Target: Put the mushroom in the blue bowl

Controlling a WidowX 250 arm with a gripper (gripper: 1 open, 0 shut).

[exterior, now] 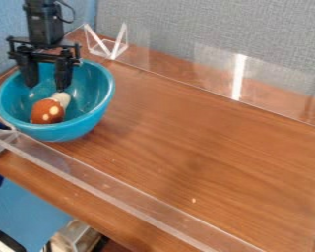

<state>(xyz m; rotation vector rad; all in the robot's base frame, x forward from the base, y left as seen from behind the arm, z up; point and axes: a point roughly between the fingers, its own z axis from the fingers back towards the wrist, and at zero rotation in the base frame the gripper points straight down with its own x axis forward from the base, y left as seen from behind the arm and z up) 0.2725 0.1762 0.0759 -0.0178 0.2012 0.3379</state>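
The blue bowl [82, 116] stands at the left end of the wooden table. Inside it the mushroom [47, 110] lies on its side, orange-brown cap toward the front and white stem toward the back. My gripper [47, 79] hangs over the bowl's far part, pointing down, just above the mushroom and apart from it. Its black fingers [31, 76] stand apart with nothing between them.
A clear acrylic wall [239, 69] rims the wooden table [213, 148] at the back, and a low clear rail [121, 192] runs along the front. A small white wire stand [110, 41] sits behind the bowl.
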